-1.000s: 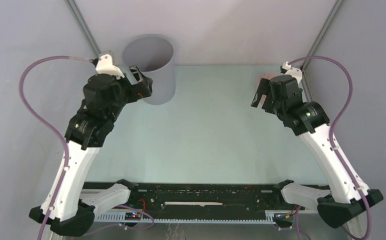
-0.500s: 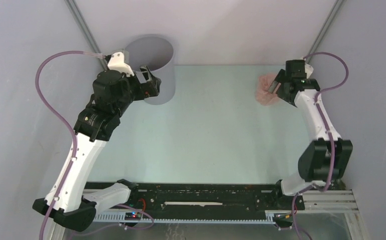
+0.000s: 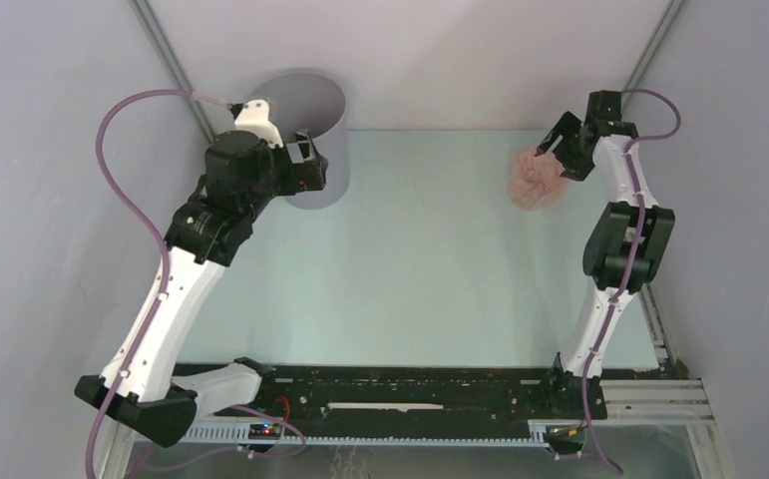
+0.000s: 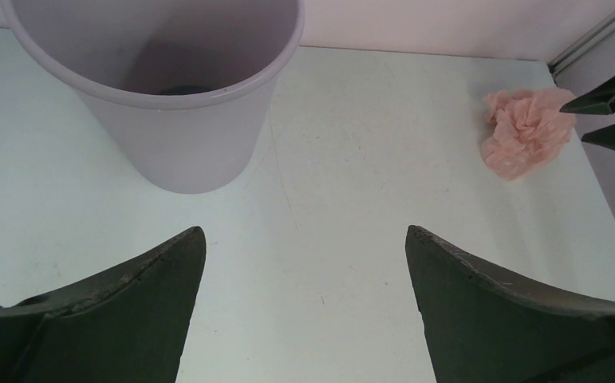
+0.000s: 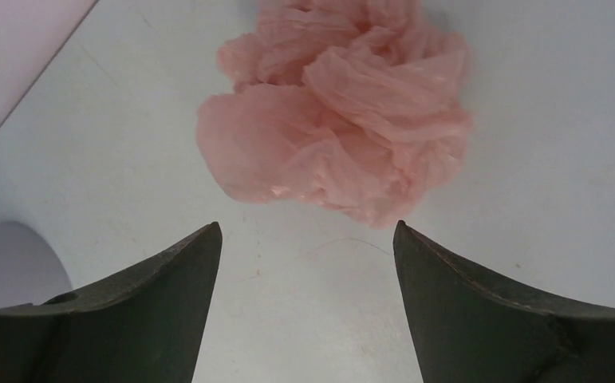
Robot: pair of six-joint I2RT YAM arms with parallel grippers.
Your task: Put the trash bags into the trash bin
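The crumpled pale-pink trash bag lies on the table at the far right; it also shows in the left wrist view and the right wrist view. The grey trash bin stands upright at the far left, seen close in the left wrist view. My left gripper is open and empty, just in front of the bin. My right gripper is open and empty, hovering just right of the bag, which lies just beyond its fingertips.
Grey enclosure walls with metal corner posts close in the table on the left, back and right. The pale green tabletop stretches between the arms. A black rail runs along the near edge.
My right arm has stretched toward the far right corner, uncovering the bag, with its gripper now beside it. My left arm has shifted right and closer to the bin.
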